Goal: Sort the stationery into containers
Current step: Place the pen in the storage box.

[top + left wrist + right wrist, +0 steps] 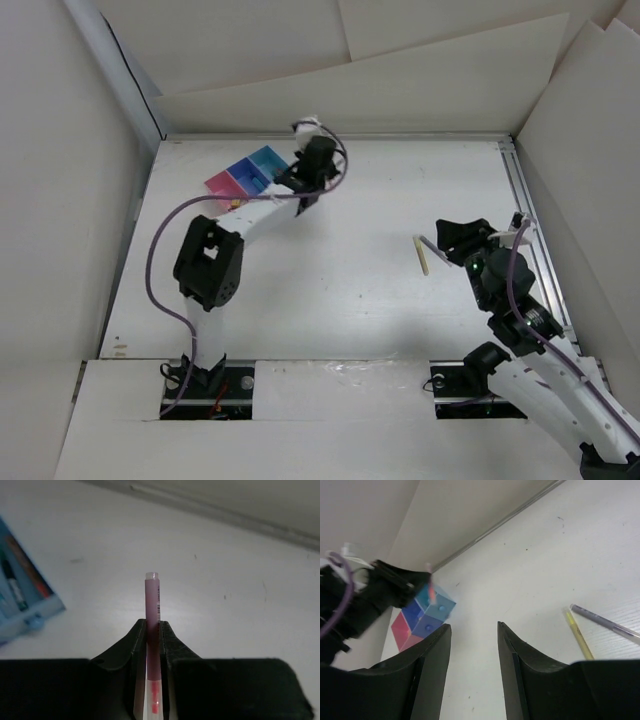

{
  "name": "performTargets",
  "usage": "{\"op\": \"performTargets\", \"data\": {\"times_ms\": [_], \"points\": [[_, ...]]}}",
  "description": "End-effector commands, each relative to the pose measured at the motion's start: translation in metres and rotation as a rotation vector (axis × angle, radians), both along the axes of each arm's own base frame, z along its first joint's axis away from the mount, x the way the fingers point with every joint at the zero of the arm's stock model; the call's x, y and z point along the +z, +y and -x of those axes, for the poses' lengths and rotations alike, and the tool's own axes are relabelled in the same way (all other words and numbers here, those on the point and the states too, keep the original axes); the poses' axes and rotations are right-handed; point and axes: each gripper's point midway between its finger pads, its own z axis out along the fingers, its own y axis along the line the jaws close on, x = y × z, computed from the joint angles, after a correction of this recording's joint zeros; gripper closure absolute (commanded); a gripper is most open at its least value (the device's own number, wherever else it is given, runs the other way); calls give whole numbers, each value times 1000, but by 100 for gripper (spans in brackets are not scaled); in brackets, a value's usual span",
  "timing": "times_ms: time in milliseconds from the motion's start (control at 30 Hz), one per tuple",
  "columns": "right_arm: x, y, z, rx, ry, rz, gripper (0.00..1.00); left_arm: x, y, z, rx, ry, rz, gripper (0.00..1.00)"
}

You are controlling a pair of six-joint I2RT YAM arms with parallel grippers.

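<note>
Nearest, at the right of the top view, the right tool (447,243) hung fairly high over the white surface (330,300). Its jaws were partly open and nothing was between them. Just beside it lay a yellow pen (423,256) and a thin grey pen (607,625), close together at one end; I could not tell if they touched. I judged that this arm was placed there because these two pens were the next to pick, and the gap of the jaws was already wide enough for such a thin stick.

Farther away, toward the upper left of the top view, the left tool (152,630) was closed tight on a pink pen (152,600). A good part of the pen hung down below the fingers, probably so that the free end could go first into a bin.

Farthest, the containers (243,177) stood in a row near the back wall: pink, dark blue and light blue. The light blue bin (30,612) appeared at the left edge of the left wrist view, with some pens inside. The pink pen was beside this bin and not over it, so I judged that a short move toward the left of that view was needed before any release.
</note>
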Motion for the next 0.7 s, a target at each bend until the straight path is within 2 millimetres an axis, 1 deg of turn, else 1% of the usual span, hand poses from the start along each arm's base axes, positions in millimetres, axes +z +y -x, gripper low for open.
{"op": "performTargets", "data": {"times_ms": [0, 33, 67, 100, 133, 200, 233, 267, 300, 333, 367, 400, 433, 467, 533, 567, 600, 633, 667], "points": [[10, 8, -3, 32, -34, 3, 52, 53, 65, -37, 110, -72, 125, 100], [10, 10, -3, 47, -33, 3, 52, 54, 97, -52, 158, -66, 145, 100], [7, 11, -4, 47, -24, 8, 52, 48, 111, -59, 182, -53, 156, 100], [4, 14, -5, 61, -16, 21, 52, 48, 124, -64, 201, -50, 170, 100], [4, 14, -5, 61, -16, 21, 52, 39, 150, -73, 256, -33, 172, 100], [4, 14, -5, 61, -16, 21, 52, 22, 167, -78, 283, 1, 160, 100], [6, 15, -5, 61, -24, 16, 52, 18, 172, -84, 294, 10, 156, 100], [4, 16, -7, 61, -15, 22, 52, 10, 182, -85, 328, 22, 136, 100], [4, 16, -7, 61, -15, 22, 52, 10, 190, -89, 350, 17, 133, 100], [4, 16, -7, 61, -15, 22, 52, 8, 191, -88, 351, 25, 129, 100], [4, 16, -7, 61, -15, 22, 52, 0, 197, -90, 362, 37, 123, 100], [4, 16, -7, 61, -15, 22, 52, -6, 197, -90, 363, 47, 118, 100], [4, 16, -7, 61, -15, 22, 52, -4, 196, -92, 362, 37, 123, 100], [4, 14, -7, 52, -15, 22, 52, -11, 196, -95, 363, 47, 118, 100], [1, 15, -9, 52, -6, 28, 52, -17, 195, -97, 364, 69, 108, 97], [-2, 17, -9, 63, 2, 31, 52, -13, 195, -98, 364, 61, 112, 97], [-2, 17, -9, 63, 2, 31, 52, -20, 195, -99, 365, 72, 107, 96], [-2, 17, -9, 63, 2, 31, 52, -20, 195, -99, 365, 72, 107, 94], [-2, 17, -9, 63, 2, 31, 52, -18, 194, -100, 364, 62, 111, 90]]}}
